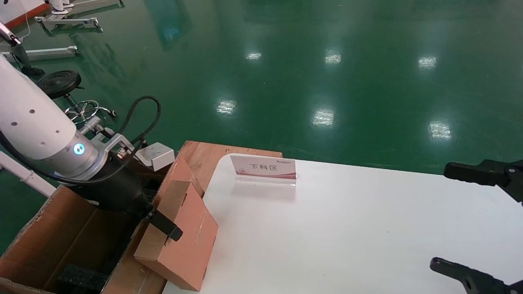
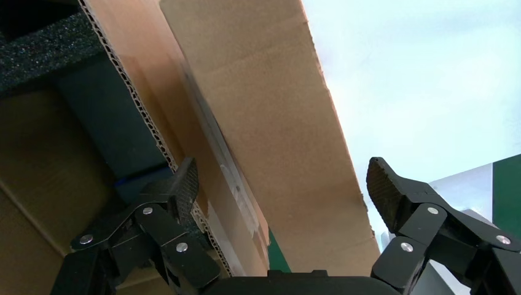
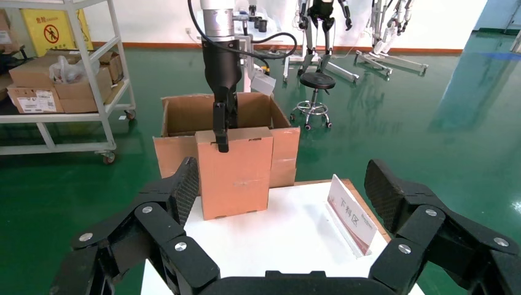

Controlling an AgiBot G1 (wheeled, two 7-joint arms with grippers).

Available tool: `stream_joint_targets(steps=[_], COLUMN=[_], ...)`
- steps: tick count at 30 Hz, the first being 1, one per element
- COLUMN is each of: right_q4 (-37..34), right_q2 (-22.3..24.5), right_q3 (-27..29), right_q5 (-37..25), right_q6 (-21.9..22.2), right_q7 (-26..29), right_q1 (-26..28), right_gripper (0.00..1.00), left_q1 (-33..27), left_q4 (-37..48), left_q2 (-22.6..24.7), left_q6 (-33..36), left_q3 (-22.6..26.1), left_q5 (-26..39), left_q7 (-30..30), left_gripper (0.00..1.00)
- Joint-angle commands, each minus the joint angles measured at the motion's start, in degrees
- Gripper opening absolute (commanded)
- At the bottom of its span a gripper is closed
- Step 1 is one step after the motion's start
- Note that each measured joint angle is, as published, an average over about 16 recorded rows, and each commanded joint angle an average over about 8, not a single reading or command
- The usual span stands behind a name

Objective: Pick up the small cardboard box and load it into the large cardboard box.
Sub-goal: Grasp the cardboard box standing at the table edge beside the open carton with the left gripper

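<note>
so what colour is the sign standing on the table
White with a pink-red band along the bottom, seen best in the head view: sign.

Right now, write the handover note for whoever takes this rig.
Left gripper: at the small box, one finger on each side, grip not confirmed.
Right gripper: open, idle over the table's right side.
Small box: tilted at the table's left edge, against the big carton.
Done: box brought to the carton's wall.
Left: lift it over and set it inside.
</note>
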Motion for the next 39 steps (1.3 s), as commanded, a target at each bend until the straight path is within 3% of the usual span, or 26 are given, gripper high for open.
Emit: stream_joint_targets(steps=[1, 11, 12, 19, 20, 39], right_q4=[0.0, 0.0, 0.0, 0.0, 0.0, 0.0], right_q2=[0.0, 0.0, 0.0, 0.0, 0.0, 0.0], right_q3=[0.0, 0.0, 0.0, 0.0, 0.0, 0.0], right_q5=[0.0, 0.0, 0.0, 0.0, 0.0, 0.0], right_q6=[0.0, 0.0, 0.0, 0.0, 0.0, 0.0], right_q7=[0.0, 0.0, 0.0, 0.0, 0.0, 0.0], right_q1=[0.0, 0.0, 0.0, 0.0, 0.0, 0.0], right_gripper=[1.00, 1.00, 0.92, 0.04, 0.00, 0.00], left_q1=[0.4, 1.8, 1.9, 1.8, 1.7, 1.5], left_q4=[0.0, 0.0, 0.1, 0.1, 0.1, 0.0], left_q2=[-0.1, -0.8, -0.8, -0.7, -0.7, -0.6], left_q6=[-0.3, -1.4, -1.5, -1.5, -1.4, -1.1], left_q3=[0.1, 0.3, 0.3, 0.3, 0.3, 0.2], left_q5=[0.1, -0.4, -0.4, -0.5, -0.5, -0.3], left_q7=[0.1, 1.6, 1.7, 1.4, 1.4, 1.1], left_gripper=[1.00, 0.98, 0.86, 0.00, 0.00, 0.00])
